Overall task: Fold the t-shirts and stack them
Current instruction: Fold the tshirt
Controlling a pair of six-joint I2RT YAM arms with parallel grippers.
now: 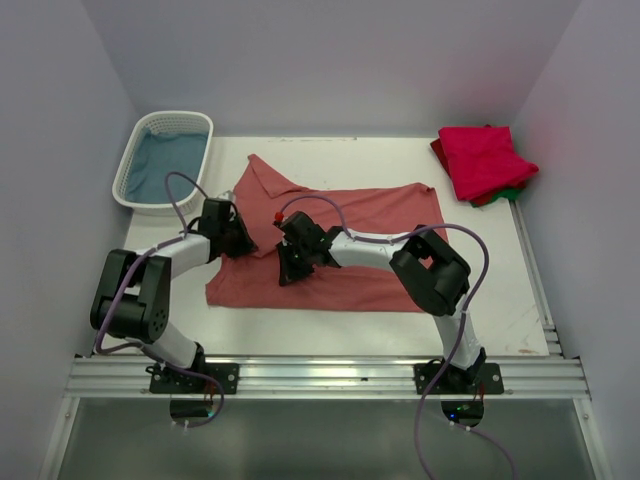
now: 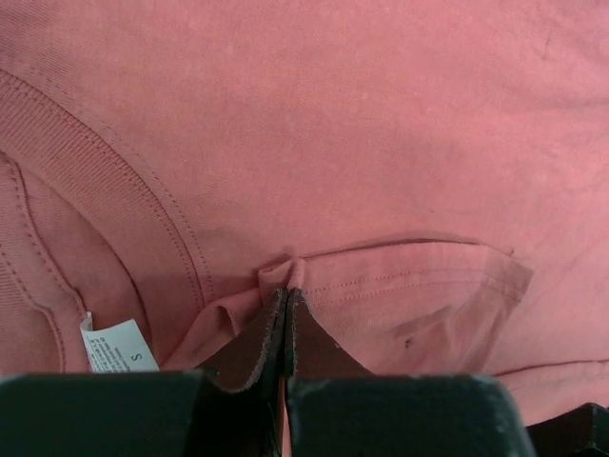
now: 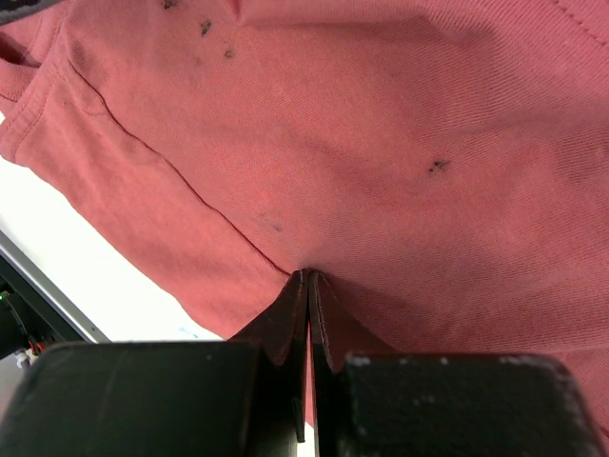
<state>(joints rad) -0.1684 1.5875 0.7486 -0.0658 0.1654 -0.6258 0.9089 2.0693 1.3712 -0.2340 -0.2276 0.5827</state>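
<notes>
Tightly, left pincer [image 2: 287, 291] and right pincer [image 3: 307, 277] pinch salmon-red t-shirt [image 1: 372, 205].

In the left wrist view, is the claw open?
No, the left claw is shut, pinching a small fold of the salmon-red t-shirt.

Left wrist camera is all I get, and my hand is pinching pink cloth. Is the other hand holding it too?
Observer: Yes, the right hand is shut on the same salmon shirt, nearer its middle.
Operator: Any more shirts?
Observer: A folded crimson shirt lies far right, with a green shirt peeking out beneath.
Operator: And far left?
Observer: A white basket holding blue cloth.
</notes>
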